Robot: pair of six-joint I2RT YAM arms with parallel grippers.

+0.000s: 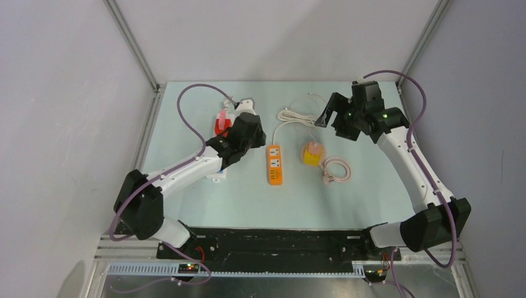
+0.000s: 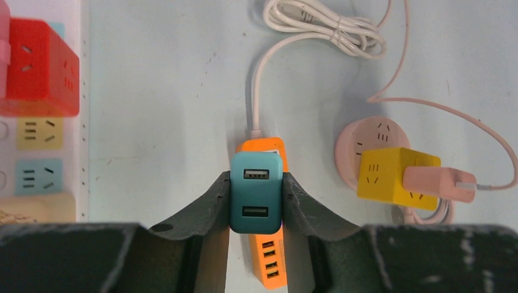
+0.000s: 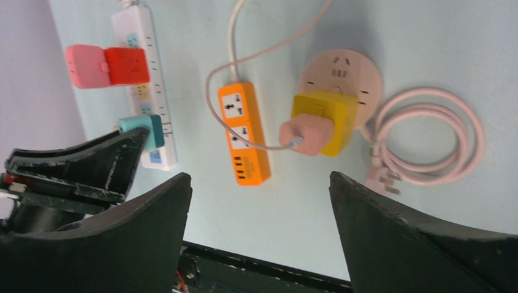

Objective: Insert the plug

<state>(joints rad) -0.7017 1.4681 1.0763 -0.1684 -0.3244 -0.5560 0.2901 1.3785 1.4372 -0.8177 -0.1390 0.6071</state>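
Note:
My left gripper [image 2: 256, 201] is shut on a teal plug [image 2: 256, 192], a small charger block with two USB ports facing the camera. In the left wrist view the plug covers the upper half of the orange power strip [image 2: 269, 259]; whether they touch I cannot tell. From the right wrist view the teal plug [image 3: 143, 129] shows in front of the lower part of the white strip [image 3: 143, 61]. From above, the left gripper [image 1: 248, 131] sits just left of the orange strip [image 1: 275, 164], hiding the plug. My right gripper [image 1: 330, 117] hangs open and empty at the back right.
A yellow cube adapter [image 1: 312, 154] with a pink plug [image 3: 303, 135] in its side sits on a round pink socket [image 3: 342, 73]. Beside it lies a coiled pink cable [image 1: 338, 169]. Red and pink cubes [image 3: 107, 66] occupy the white strip. A bundled white cord [image 1: 296, 115] lies at the back.

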